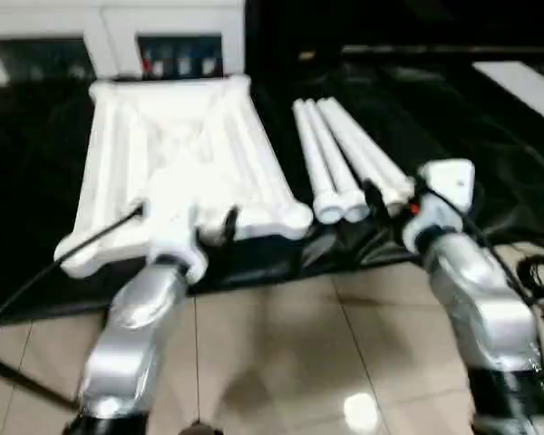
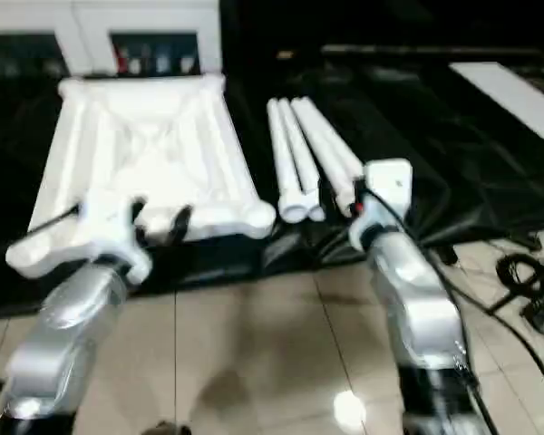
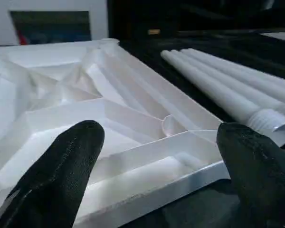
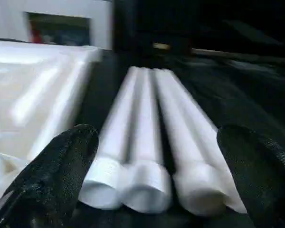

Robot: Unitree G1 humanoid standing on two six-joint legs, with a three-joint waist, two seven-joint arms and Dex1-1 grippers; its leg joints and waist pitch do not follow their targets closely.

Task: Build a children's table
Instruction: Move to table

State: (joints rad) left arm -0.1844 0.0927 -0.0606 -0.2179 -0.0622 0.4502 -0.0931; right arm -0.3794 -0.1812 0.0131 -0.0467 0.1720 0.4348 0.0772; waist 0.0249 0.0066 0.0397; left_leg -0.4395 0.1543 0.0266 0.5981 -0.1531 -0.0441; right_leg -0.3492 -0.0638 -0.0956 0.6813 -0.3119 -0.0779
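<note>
Lining up the wide-open right gripper (image 4: 156,180) squarely over one leg (image 4: 145,142) seems best; left gripper (image 3: 156,175), gaping too, hovers by the tabletop (image 1: 177,145).

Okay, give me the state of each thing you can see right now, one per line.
Tabletop: upside down on the black surface, sockets empty.
Legs: loose, lying side by side beside the tabletop.
Left gripper: open, at the tabletop's near edge, holding nothing.
Right gripper: open, facing the leg ends, holding nothing.

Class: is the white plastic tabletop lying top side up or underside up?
Underside up: the white plastic tabletop shows ribs and corner sockets.
</note>
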